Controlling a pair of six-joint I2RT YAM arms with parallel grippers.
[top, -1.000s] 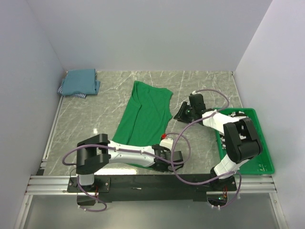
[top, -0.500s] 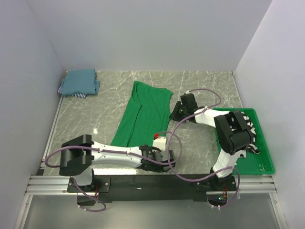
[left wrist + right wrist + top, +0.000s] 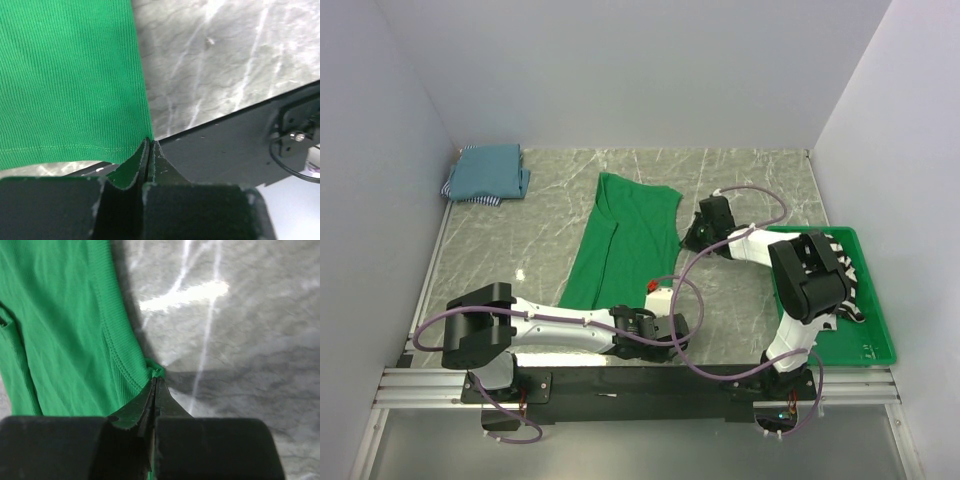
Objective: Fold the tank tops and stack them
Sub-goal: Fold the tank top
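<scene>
Around: folded teal tops [image 3: 488,172] far left on desk [image 3: 750,180]; green tray [image 3: 880,345] at right, well apart.
Green tank top [image 3: 625,240]: flat mid-desk.
Left gripper [image 3: 150,149]: pinched onto its near hem corner.
Right gripper [image 3: 154,385]: clamped on its right edge.

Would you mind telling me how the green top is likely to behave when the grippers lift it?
Probably floppy: the green top is thin ribbed knit lying flat, so it should sag between the left gripper and right gripper, each pinching only an edge. Likely light, as its corner puckers at the pinch. It may drag and bunch on the table.
</scene>
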